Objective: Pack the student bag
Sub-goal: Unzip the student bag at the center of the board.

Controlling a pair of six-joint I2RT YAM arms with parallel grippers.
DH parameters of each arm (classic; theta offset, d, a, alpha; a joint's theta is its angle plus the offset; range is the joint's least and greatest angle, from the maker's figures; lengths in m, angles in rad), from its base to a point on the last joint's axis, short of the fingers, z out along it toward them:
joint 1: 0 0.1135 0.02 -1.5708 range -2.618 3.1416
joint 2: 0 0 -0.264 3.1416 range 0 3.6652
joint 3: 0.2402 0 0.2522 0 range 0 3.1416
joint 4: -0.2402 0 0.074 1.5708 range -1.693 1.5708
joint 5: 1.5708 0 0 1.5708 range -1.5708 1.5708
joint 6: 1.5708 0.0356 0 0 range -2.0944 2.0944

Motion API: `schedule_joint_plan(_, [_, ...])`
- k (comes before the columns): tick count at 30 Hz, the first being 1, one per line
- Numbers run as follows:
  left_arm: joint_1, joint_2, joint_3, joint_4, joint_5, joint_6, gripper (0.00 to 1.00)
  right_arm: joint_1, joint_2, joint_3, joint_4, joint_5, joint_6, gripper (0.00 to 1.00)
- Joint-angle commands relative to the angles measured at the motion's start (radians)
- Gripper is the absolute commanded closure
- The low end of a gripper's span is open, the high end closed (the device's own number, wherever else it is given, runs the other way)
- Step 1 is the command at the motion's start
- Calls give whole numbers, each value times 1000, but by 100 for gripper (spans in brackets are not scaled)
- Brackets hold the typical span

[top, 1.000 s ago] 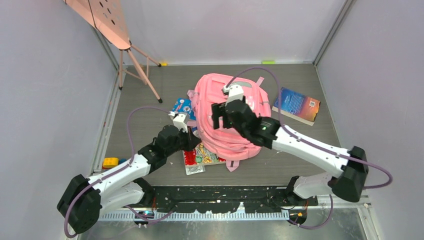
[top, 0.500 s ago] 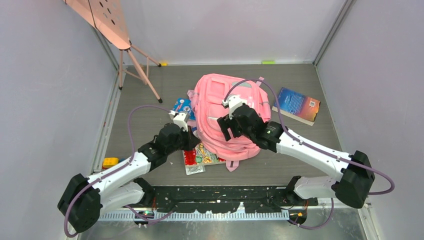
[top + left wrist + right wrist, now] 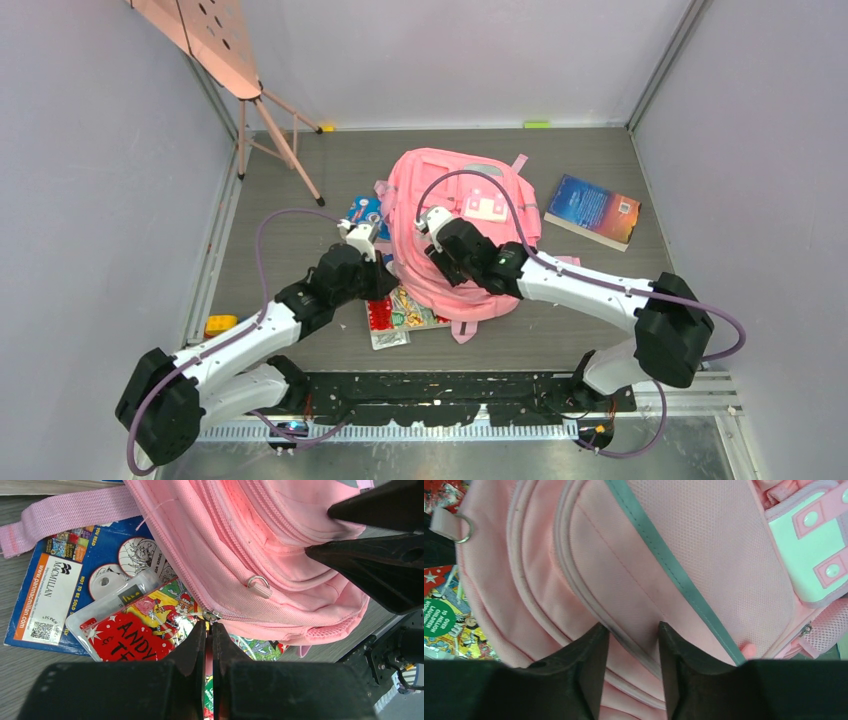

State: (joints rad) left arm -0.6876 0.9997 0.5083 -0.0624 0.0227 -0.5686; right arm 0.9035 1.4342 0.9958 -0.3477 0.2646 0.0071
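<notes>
The bag is laid on the table. Its zip pull is pinched by the left end effector. Fabric should be pinned by the spread right end effector while the zip is drawn steadily.

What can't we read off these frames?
student bag contents: fabric hides them, every view.
zipper pull tab: left gripper fingers cover it, left wrist view.
blue book title: too small, top view.
</notes>
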Motion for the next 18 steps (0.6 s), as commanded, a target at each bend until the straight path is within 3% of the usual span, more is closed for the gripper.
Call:
schedule_joint_plan(1, [5, 3, 49, -49, 10, 14, 100, 19, 26, 48, 52, 167, -59, 70])
schedule_joint_plan(4, [4, 15, 68, -68, 37, 41, 100, 35, 34, 45, 91, 207, -63, 96])
schedule_joint_plan(5, [2, 19, 76, -72, 57, 57, 100, 42, 35, 44, 99, 212, -57, 98])
schedule_joint_plan(18, [-83, -7, 83, -60, 108, -36, 100, 67, 89, 105, 193, 183, 134, 100])
